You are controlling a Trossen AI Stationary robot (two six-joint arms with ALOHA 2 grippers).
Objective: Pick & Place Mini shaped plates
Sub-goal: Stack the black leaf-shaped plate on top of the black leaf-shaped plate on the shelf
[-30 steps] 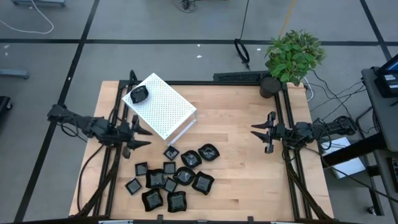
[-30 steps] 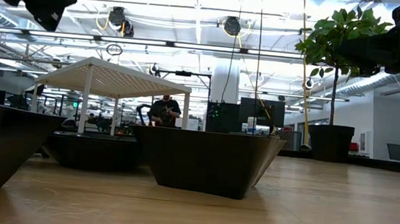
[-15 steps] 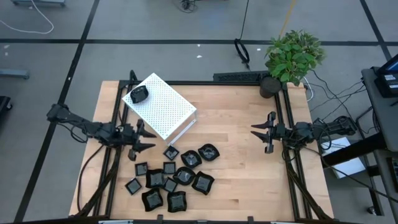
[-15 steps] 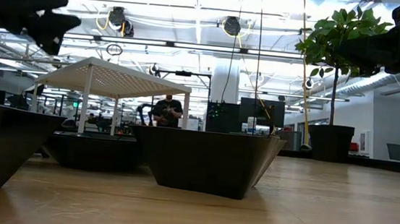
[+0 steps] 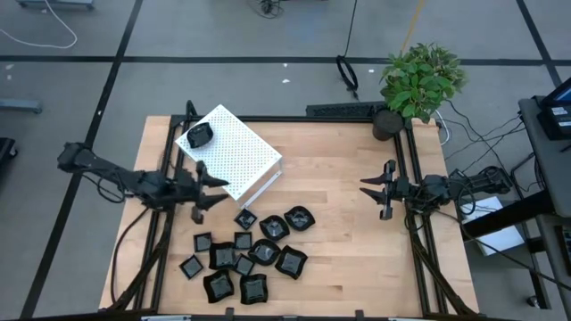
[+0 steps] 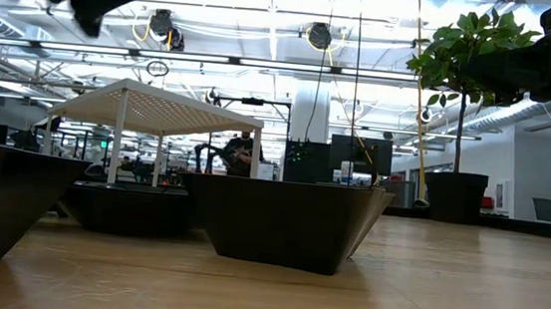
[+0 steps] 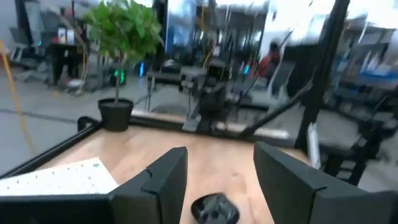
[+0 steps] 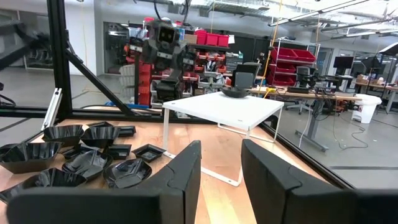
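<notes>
Several mini shaped plates (image 5: 250, 254), glossy black, lie bunched on the wooden table near its front edge. One more black plate (image 5: 197, 135) sits on top of the white perforated box (image 5: 234, 153) at the far left. My left gripper (image 5: 219, 187) hangs open above the table beside the box's near side, pointing level toward the right; a plate (image 7: 214, 208) shows below and beyond its fingers. My right gripper (image 5: 364, 187) waits open at the table's right side, pointing left, with the box (image 8: 224, 111) and the plates (image 8: 81, 155) ahead of it.
A potted plant (image 5: 419, 80) stands at the table's far right corner. A black frame (image 5: 413, 178) runs along the table's left and right sides. Bare wood (image 5: 330, 196) lies between the two grippers. A person (image 6: 241, 151) shows in the room beyond the table.
My left gripper has moved toward the table's right, closer to the white box, dipping and then rising, and its fingers have tipped up to level. It has stayed open. The plates and the box have not moved.
</notes>
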